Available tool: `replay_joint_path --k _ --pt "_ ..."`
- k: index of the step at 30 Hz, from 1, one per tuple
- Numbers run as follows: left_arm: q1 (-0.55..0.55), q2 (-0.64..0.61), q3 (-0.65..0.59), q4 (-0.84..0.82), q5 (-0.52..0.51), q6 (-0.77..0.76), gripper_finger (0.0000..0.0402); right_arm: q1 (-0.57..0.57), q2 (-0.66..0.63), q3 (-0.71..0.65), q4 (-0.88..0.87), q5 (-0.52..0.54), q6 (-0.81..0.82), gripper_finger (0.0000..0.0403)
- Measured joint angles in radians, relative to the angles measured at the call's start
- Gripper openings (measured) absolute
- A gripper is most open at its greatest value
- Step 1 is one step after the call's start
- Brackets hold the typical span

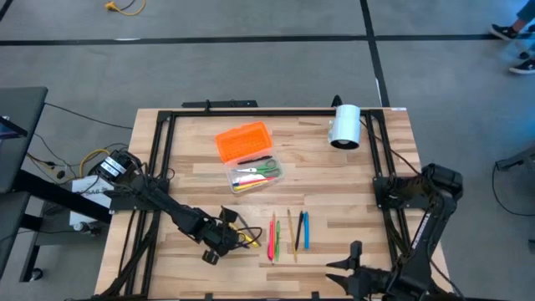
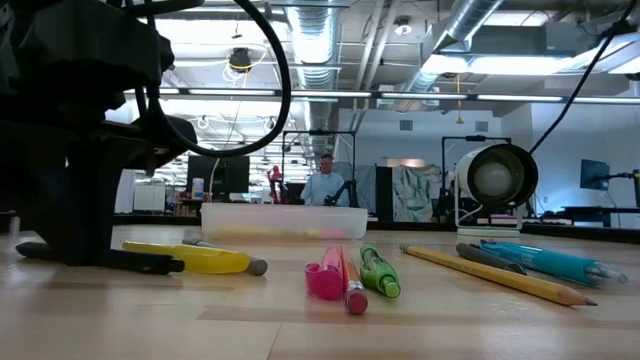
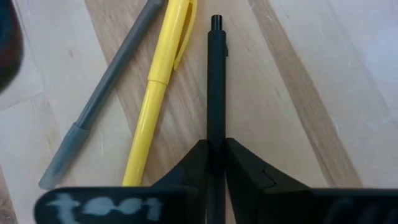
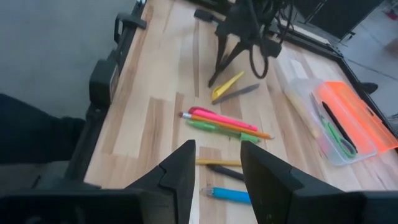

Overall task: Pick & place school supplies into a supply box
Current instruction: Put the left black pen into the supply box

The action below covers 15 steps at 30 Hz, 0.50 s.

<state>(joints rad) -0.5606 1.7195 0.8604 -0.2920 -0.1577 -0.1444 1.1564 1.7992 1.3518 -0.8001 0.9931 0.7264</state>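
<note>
The left claw is pinching a slim matte black pen between its two dark wedge-shaped fingers, low over the pale planked wooden worktop, the pen's round barrel sticking straight out ahead of the fingertips. Just beside that pen, a glossy yellow plastic pen with a clip is lying on the wood, and next to it a dull grey pen is resting at a slant. Farther along the worktop from this claw, a loose row is waiting: a bright pink pen, a thin red-orange pencil, a green pen, a yellow pencil, a dark pen and a blue pen. Beyond the claw, the supply box is lying open, its clear plastic base holding green-handled scissors, its ribbed translucent orange lid folded back. A white cylinder is lying on its side well apart. The right claw is hovering with its fingers partly open, holding nothing, near the worktop's front edge.
</note>
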Motion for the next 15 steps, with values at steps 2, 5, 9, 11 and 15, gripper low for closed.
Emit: replay_joint_path --k 2,5,9,11,15 --pt "0.0 0.0 0.0 0.0 0.0 0.0 0.0027 0.001 0.022 0.0 0.0 -0.001 0.0 0.012" --pt "0.0 0.0 0.0 0.0 0.0 -0.015 0.0028 0.001 0.041 0.0 0.0 -0.001 0.0 0.0121" --pt "0.0 0.0 0.0 0.0 -0.002 -0.044 0.003 0.001 0.047 0.0 0.0 -0.001 0.007 0.012" --pt "0.0 0.0 0.0 0.0 -0.002 -0.044 0.0027 0.001 0.047 0.0 0.001 0.0 0.008 0.012" --pt "-0.007 0.0 0.0 -0.001 -0.007 -0.036 0.0021 0.001 0.047 0.0 0.0 0.0 0.008 0.012"
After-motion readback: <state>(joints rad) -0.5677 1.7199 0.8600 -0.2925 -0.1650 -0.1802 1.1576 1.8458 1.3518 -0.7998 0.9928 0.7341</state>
